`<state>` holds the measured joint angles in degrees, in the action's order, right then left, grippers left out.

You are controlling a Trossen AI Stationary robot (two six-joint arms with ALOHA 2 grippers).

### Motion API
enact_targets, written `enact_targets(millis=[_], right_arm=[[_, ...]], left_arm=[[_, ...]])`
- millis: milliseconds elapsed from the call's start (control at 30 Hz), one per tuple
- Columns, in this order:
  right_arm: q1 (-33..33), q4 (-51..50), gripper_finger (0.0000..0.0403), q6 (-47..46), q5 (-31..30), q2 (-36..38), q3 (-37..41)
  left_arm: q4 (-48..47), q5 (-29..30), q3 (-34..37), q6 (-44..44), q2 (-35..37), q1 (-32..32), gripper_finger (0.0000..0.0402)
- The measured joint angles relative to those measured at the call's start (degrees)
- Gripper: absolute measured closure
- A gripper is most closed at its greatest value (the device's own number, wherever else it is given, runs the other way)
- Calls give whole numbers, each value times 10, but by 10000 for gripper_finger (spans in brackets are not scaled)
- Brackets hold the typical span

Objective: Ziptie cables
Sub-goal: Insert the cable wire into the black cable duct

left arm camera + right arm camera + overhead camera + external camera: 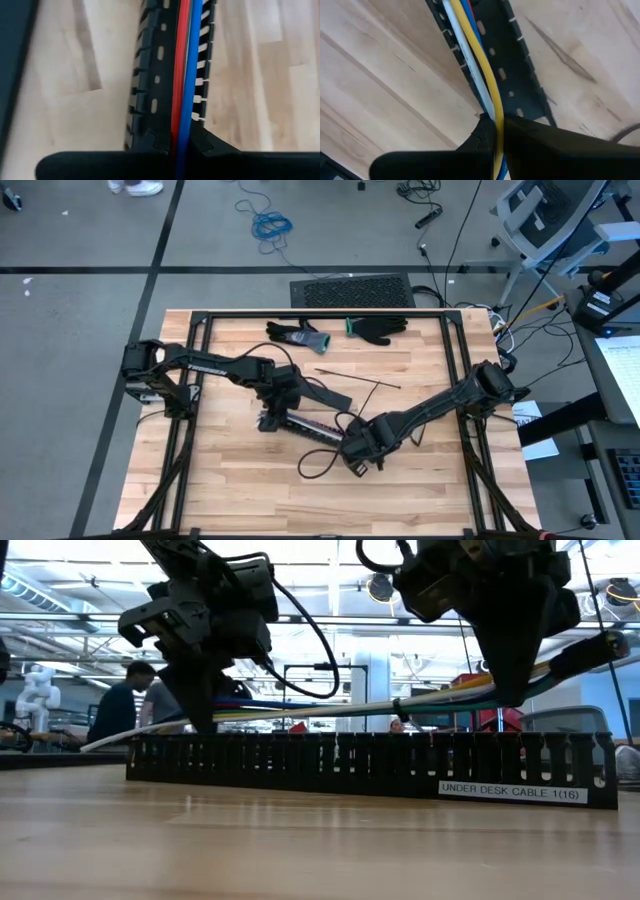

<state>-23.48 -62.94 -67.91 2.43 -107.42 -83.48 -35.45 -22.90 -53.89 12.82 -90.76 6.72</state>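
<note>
Behind wooden table (240, 480), person (118, 710) seated.

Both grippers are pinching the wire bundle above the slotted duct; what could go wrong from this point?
The cables hang stretched between the left gripper and right gripper, both shut on them; pulling apart might slip a wire free. They run just above the black duct, so lowering could snag its slotted wall.

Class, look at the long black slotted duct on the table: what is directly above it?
The cables stretch just above the duct, held by the left gripper and the right gripper. The duct's inside is hidden by its wall.
</note>
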Motion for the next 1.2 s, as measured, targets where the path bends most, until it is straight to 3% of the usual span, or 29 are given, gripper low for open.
enact_targets(millis=[133, 433, 933, 1200], right_arm=[[15, -3, 399, 24, 4, 0, 0], [36, -6, 399, 60, 16, -4, 1], [37, 88, 399, 54, 37, -4, 73], [41, 86, 332, 63, 49, -4, 75]], left_arm=[[0, 34, 0, -4, 0, 0, 382], [-8, 37, 0, -5, 0, 0, 382], [-3, 37, 0, -4, 0, -1, 382], [-17, 46, 1, -5, 0, -2, 382]])
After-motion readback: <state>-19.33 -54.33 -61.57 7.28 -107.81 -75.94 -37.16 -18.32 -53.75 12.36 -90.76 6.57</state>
